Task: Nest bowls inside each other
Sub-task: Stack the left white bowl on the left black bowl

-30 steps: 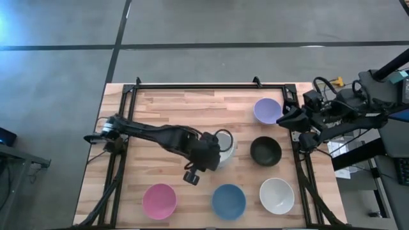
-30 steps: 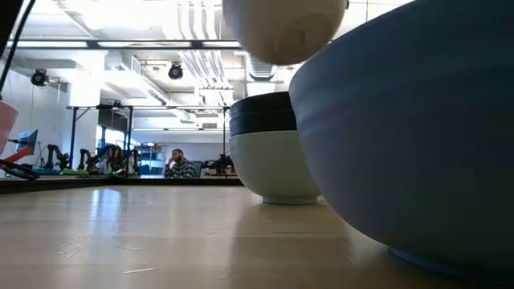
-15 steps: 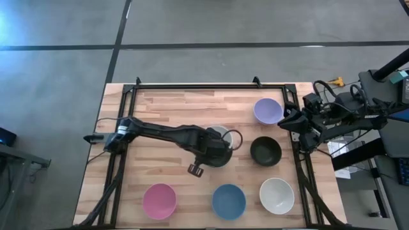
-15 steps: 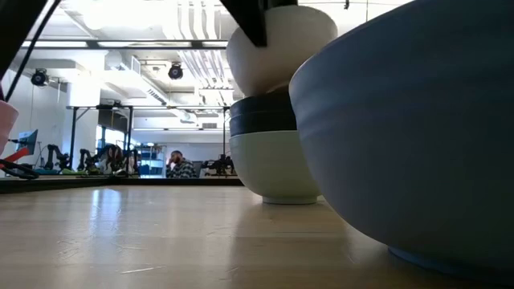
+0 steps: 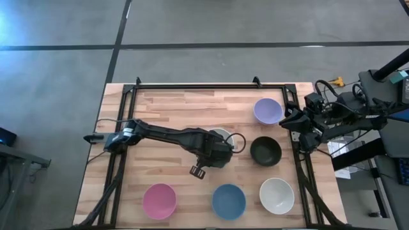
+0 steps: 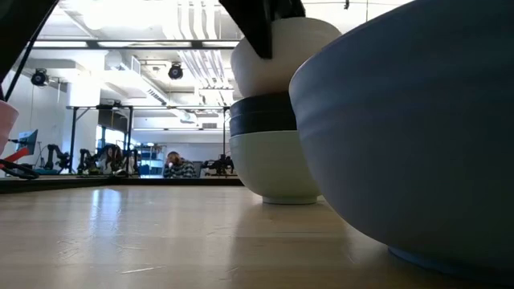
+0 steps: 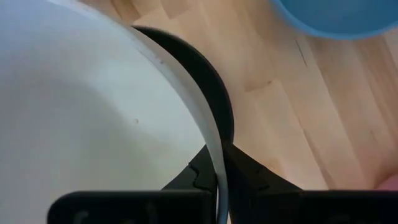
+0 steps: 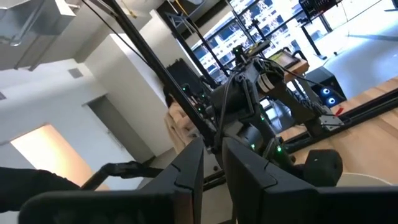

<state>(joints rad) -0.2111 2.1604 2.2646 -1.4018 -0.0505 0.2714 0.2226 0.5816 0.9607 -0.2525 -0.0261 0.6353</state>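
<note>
White bowl point(image 7: 93, 112) pinched in left hand point(image 7: 219, 177); atop stacked bowls point(image 6: 269, 152)

A robotics lab or workshop is shown: a pale wooden butcher-block table point(image 5: 172, 108) is framed by black metal rails point(image 5: 198, 85) on a grey concrete floor point(image 5: 57, 76). Exposed white ceiling ducts point(image 6: 193, 32), other robot rigs point(image 6: 56, 156) and a seated person point(image 6: 178, 164) are seen beyond.
</note>
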